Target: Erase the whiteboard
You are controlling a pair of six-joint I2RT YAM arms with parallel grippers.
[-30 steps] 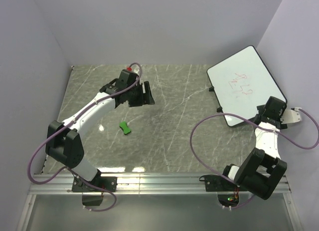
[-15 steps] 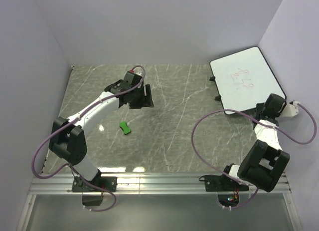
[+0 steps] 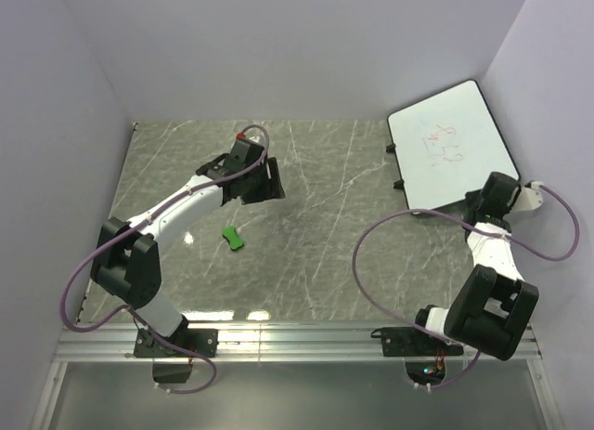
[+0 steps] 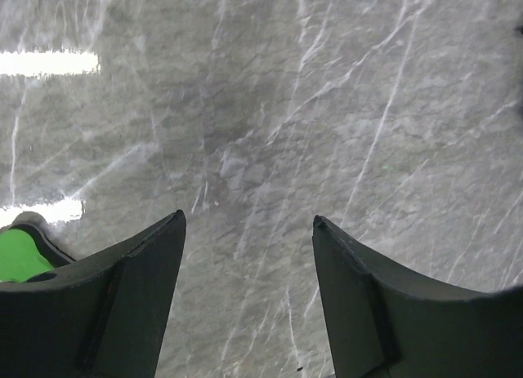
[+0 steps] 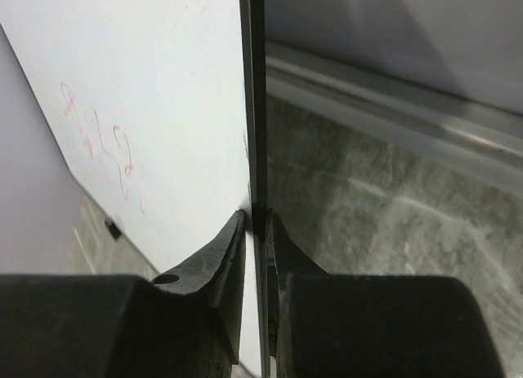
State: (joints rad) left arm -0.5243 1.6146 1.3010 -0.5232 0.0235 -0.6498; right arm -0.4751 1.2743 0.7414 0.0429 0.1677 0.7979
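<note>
The whiteboard (image 3: 450,144) leans at the back right, a white board with a black rim and faint red scribbles (image 3: 442,142). My right gripper (image 3: 484,201) is shut on its near edge; in the right wrist view the rim (image 5: 257,108) runs between the two fingers (image 5: 222,264). The red marks (image 5: 102,145) show on the board face. My left gripper (image 4: 249,223) hangs open over bare marble, nothing between its fingers. The green eraser (image 3: 233,238) lies on the table, below and left of the left gripper (image 3: 271,182); a green corner (image 4: 18,255) shows beside the left finger.
A grey marble tabletop (image 3: 325,226) spans the scene, enclosed by pale walls at the left, back and right. The metal rail (image 3: 297,342) with both arm bases runs along the near edge. Purple cables loop from each arm.
The right gripper has shut on the whiteboard's edge and tipped the board up and slightly left. The left gripper drifted a little toward the near side and narrowed slightly.
</note>
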